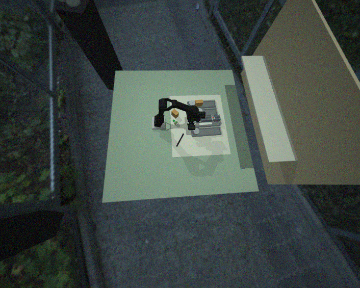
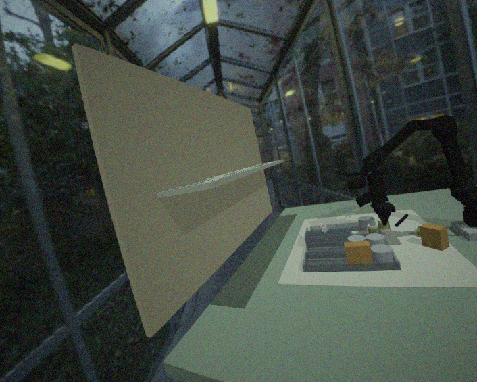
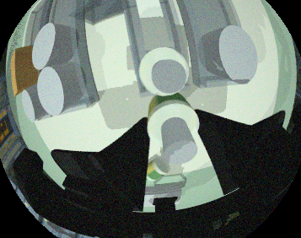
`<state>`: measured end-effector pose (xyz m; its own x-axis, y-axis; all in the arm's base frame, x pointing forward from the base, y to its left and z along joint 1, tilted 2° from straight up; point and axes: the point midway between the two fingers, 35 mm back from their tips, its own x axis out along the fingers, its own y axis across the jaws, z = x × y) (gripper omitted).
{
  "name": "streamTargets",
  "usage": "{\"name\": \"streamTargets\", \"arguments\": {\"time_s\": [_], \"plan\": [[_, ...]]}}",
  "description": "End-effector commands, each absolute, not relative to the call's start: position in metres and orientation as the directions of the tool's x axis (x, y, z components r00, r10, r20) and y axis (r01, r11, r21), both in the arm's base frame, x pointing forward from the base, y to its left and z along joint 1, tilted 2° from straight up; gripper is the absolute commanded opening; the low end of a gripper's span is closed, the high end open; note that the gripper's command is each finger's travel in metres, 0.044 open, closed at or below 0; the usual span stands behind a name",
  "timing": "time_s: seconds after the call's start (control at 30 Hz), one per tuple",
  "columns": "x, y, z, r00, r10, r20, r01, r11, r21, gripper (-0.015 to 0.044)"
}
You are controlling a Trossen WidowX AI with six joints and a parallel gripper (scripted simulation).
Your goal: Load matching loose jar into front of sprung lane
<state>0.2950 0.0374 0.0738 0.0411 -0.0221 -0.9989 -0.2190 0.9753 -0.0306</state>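
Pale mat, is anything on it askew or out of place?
Yes, the black rod lies slantwise on the pale mat, looking stray. The small green item by the orange block may be tipped; I can't be sure.

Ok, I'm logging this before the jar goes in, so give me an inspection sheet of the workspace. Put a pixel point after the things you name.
Surface: pale green table [image 1: 135, 172] [image 2: 323, 326], white mat on it.
Job's things: held jar [image 3: 174, 124] in front of the lane jar [image 3: 163, 72]; not yet in the lane.
Clutter: loose orange box [image 1: 175, 113] [image 2: 434, 236]; black stick [image 1: 180, 139] [image 2: 401, 220].
Gripper [image 3: 171, 118]: shut on the held jar.
Cables: nothing seen.
Surroundings: tan panel [image 1: 311, 85] [image 2: 175, 156] with a pale shelf [image 1: 268, 108] [image 2: 221, 179].
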Motion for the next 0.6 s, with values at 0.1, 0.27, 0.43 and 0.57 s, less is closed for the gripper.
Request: {"name": "streamTargets", "arguments": {"time_s": [0.1,0.27,0.43,0.57], "plan": [[0.3036,0.0393,0.0775,0.06,-0.018,-0.998,-0.223,0.974,-0.031,0.0],[0.3058,0.0398,0.0777,0.06,-0.018,-0.998,-0.223,0.974,-0.031,0.0],[0.308,0.0403,0.078,0.061,-0.018,-0.998,-0.223,0.974,-0.031,0.0],[0.3098,0.0407,0.0783,0.061,-0.018,-0.998,-0.223,0.974,-0.031,0.0]]}}
